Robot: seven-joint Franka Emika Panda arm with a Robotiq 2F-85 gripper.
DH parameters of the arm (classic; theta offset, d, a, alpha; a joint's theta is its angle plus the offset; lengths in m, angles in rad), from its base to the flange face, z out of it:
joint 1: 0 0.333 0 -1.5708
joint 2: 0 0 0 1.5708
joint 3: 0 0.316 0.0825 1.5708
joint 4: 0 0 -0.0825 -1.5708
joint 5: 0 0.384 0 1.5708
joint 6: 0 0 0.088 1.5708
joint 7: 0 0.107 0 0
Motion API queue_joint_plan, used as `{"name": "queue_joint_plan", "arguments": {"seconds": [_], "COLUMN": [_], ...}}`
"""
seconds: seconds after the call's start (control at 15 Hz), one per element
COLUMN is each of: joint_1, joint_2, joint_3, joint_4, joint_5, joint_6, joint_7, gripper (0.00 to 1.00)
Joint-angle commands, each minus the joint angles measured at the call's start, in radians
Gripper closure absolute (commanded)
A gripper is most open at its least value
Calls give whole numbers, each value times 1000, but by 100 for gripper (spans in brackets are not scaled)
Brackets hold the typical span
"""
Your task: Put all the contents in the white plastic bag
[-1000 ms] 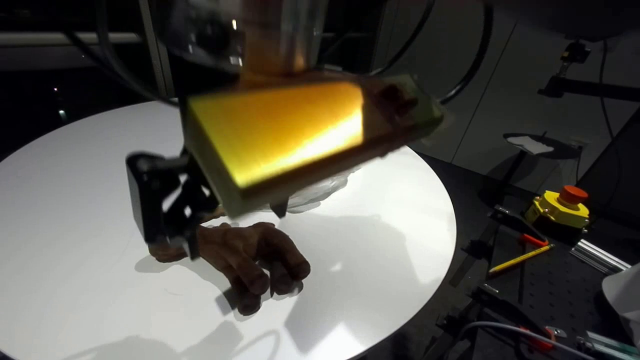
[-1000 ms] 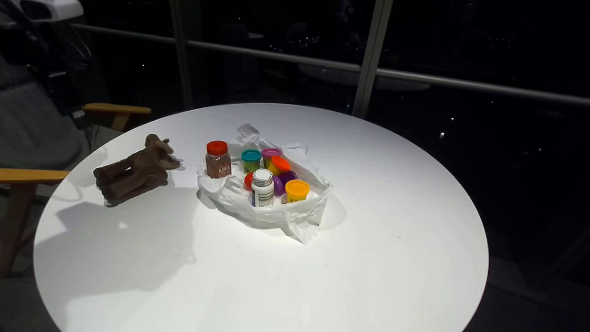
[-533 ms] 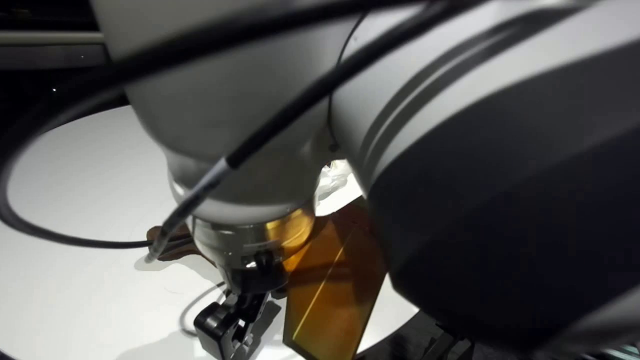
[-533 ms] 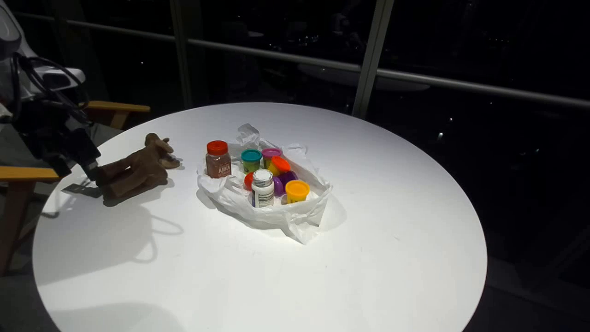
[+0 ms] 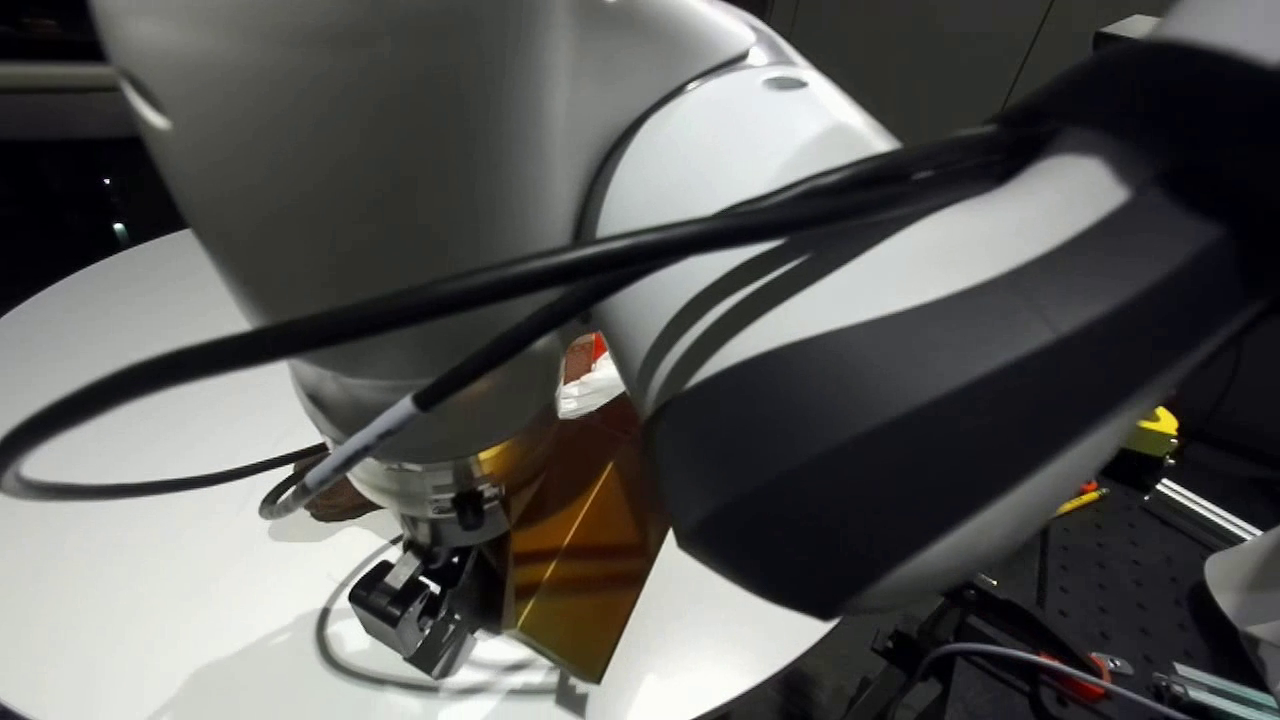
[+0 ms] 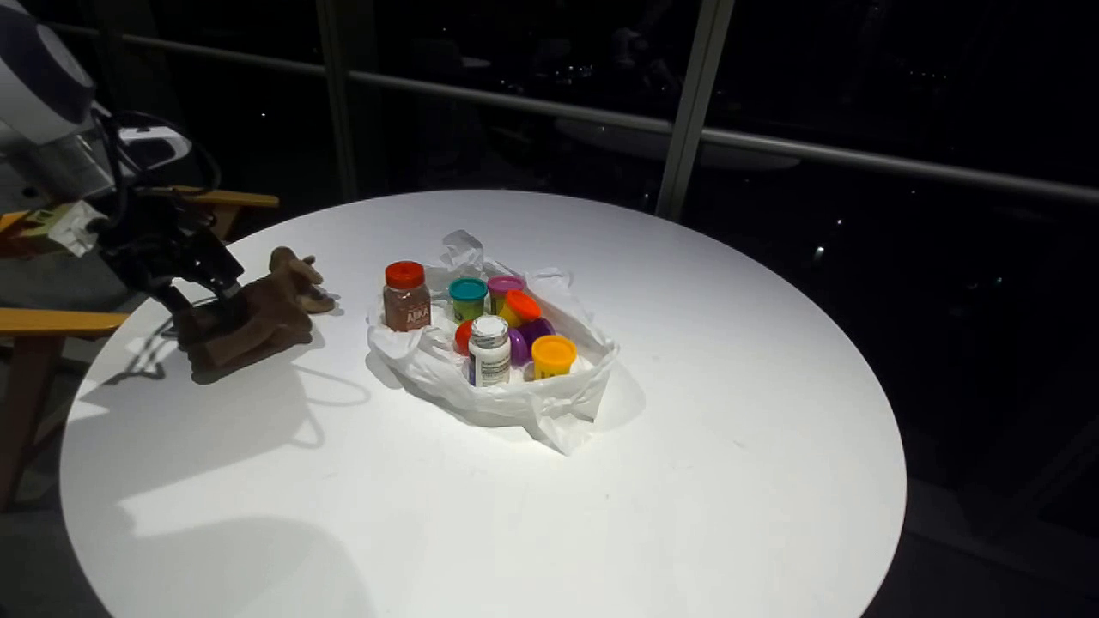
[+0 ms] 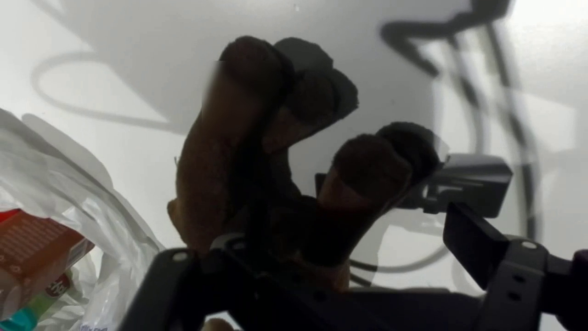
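I have lowered the tool (image 6: pixel 204 309), jaws apart, over the plush toy (image 6: pixel 276 312) beside the white bag (image 6: pixel 446 382); grasping appears due.

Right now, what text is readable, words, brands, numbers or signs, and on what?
"AJIKA", slightly blurred: red-lidded jar, in an exterior view.
"ho", word start unclear: green jar with teal lid, wrist view.
Fine print on the red-lidded jar, wrist view: too small.
Label on white bottle: too small.
Marks on yellow-lidded tub: unreadable.
Blue lettering, wrist view's bottom edge: cut off.
No legible numbers.
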Motion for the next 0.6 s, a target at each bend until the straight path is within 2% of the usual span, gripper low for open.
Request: {"name": "queue_joint_plan", "arguments": {"seconds": [0.0, 0.33, 0.53], "joint_1": [-6, -4, -8], "joint_2": [20, 11, -4], "joint_3": [-20, -38, -42], "joint_4": [24, 11, 0], "joint_5": [-45, -72, -74], "joint_6": [14, 30, 28], "joint_7": [44, 88, 116], "gripper": [33, 77, 87]}}
